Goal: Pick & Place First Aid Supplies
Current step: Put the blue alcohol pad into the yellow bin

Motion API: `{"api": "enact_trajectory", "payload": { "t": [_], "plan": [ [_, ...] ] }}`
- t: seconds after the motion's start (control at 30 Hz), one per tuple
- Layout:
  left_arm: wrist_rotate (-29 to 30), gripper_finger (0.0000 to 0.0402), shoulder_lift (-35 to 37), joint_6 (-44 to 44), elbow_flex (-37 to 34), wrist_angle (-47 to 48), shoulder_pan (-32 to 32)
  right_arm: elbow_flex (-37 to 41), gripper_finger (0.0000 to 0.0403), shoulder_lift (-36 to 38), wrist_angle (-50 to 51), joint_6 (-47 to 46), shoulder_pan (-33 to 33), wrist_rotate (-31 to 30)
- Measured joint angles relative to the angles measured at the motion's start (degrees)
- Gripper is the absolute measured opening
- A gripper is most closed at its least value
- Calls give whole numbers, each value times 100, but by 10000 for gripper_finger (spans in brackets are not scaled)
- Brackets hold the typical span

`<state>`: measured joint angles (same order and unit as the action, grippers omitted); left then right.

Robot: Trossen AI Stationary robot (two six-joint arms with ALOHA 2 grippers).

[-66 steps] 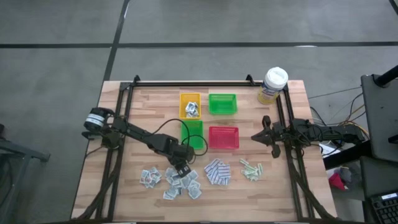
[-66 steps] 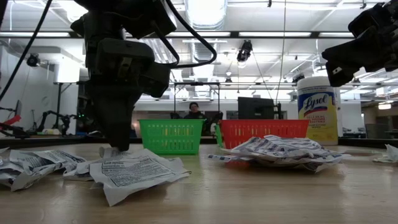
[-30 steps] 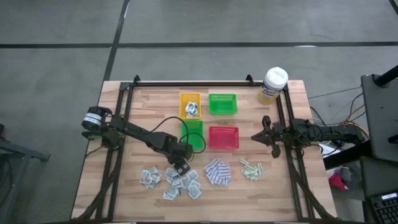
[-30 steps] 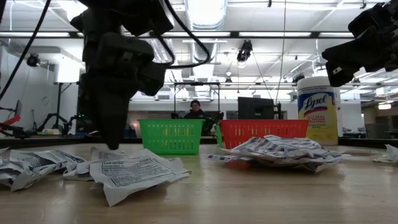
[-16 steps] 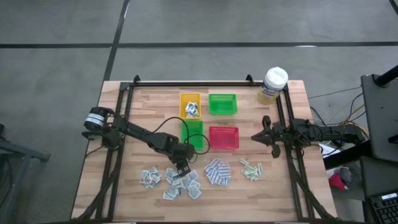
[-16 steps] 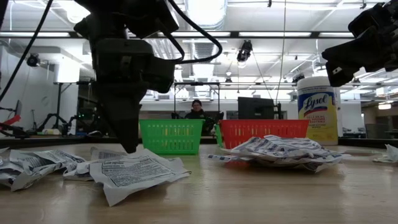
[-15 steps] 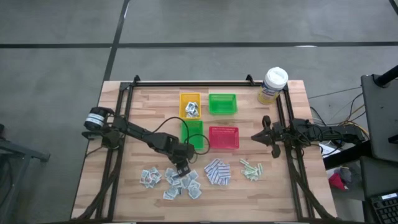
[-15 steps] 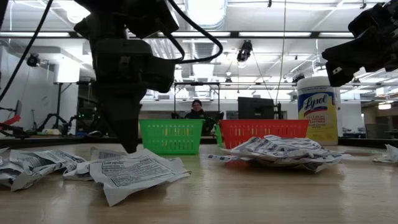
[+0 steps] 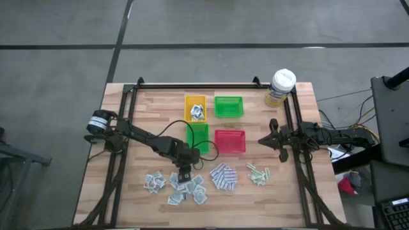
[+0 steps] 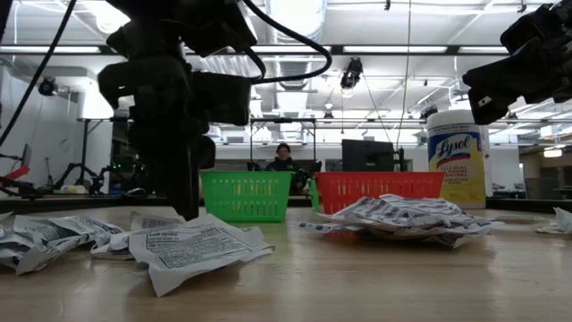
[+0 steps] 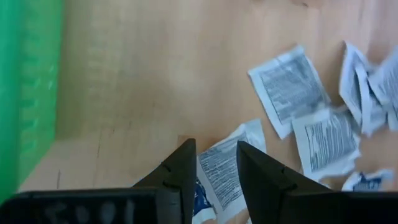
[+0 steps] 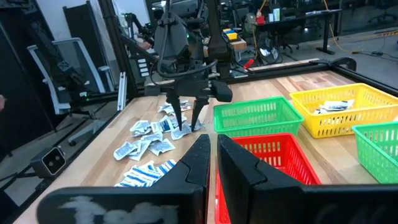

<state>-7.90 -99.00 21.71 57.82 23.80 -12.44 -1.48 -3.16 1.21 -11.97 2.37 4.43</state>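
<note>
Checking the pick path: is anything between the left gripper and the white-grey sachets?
Nothing visible. The left gripper hangs, fingers apart, directly over one white-grey printed sachet at the pile's edge, bare wooden table around.

My left gripper (image 9: 184,177) hangs over the sachets (image 9: 174,185) at the table's (image 9: 128,191) front left. Pads (image 9: 223,177) lie right of them, strips (image 9: 258,174) farther right. Four trays (image 9: 213,124) sit behind; the canister (image 9: 280,87) stands at the back right.

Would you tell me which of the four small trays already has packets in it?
The yellow tray, far-left of the four, holds several white-grey sachets. The two green trays and the red tray show none.
</note>
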Motion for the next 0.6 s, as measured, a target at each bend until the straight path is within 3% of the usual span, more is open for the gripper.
{"api": "enact_trajectory", "payload": {
  "t": [0.27, 0.6],
  "plan": [
    [-121, 108, 0, -1646, -51, 34, -79, -2, 28, 0, 1, 2, 0, 0],
    [0, 108, 0, -1748, -237, -158, -90, 1, 28, 0, 1, 2, -1, 0]
  ]
}}
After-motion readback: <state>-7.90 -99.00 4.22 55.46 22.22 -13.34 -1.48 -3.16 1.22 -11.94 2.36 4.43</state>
